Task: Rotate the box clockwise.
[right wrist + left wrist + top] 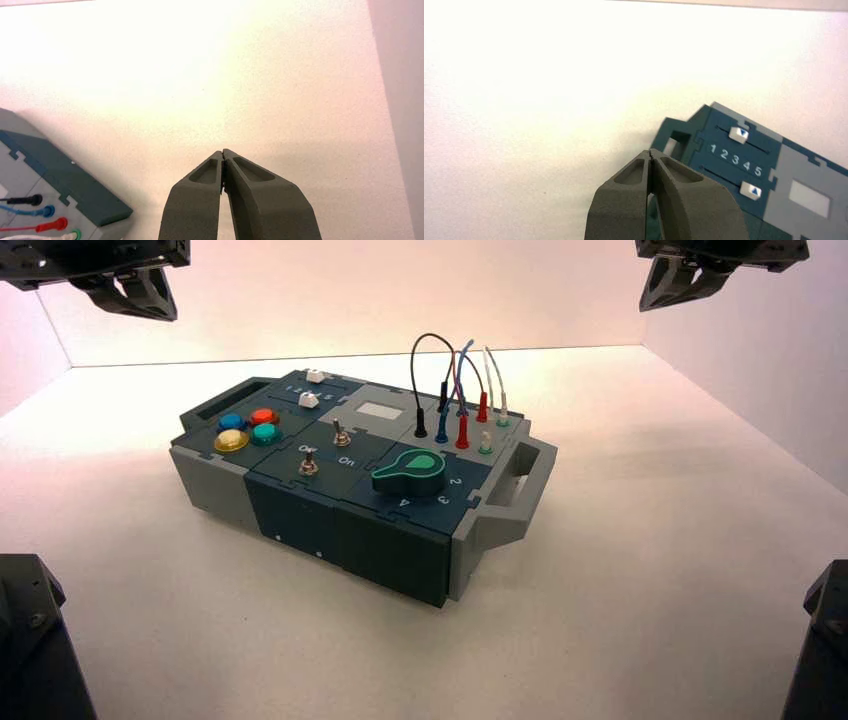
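Note:
The box [330, 520], a flat dark-teal and grey panel with grey end handles, lies turned at an angle on the white table in the high view. It bears coloured buttons [247, 429], two toggle switches [340, 427], a green knob [410, 471] and looped wires [455, 390]. My left gripper [130, 290] is raised at the far left, above and behind the box; in the left wrist view [651, 153] it is shut and empty, with the box's slider corner [734, 160] beyond it. My right gripper [700, 280] is raised at the far right; in the right wrist view [222, 151] it is shut and empty.
White walls close the table at the back [400, 300] and on the right [760, 390]. Dark arm bases stand at the front left [35, 640] and front right [820, 640]. The box's wire corner [45, 210] shows in the right wrist view.

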{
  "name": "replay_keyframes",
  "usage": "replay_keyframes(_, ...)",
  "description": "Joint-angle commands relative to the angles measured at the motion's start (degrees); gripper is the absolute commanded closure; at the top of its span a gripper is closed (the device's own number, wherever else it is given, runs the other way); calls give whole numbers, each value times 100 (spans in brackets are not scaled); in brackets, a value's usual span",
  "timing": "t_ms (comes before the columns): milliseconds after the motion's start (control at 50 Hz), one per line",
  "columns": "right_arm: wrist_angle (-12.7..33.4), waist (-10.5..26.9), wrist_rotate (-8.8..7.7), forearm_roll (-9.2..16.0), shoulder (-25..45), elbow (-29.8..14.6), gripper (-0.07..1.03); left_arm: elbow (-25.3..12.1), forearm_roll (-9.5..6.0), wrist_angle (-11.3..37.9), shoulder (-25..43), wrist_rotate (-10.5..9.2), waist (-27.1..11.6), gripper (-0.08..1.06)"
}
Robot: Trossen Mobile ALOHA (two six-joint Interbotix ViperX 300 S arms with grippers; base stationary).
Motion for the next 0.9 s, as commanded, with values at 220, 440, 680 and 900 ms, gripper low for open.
replay_keyframes(220, 141, 193, 9, 44, 176, -220, 99, -387, 9, 35, 387, 18, -501, 101)
replay_keyframes(440, 439, 404, 9, 44, 562, -475, 99, -642, 9, 62, 1107, 9, -501, 101)
replay_keyframes(680, 659, 659, 0, 35, 844, -712, 98, -896, 0, 97, 1767, 9, -527, 101)
replay_keyframes(900, 694, 659, 0, 35, 949, -747, 98, -993, -26, 202, 1951, -9, -545, 101)
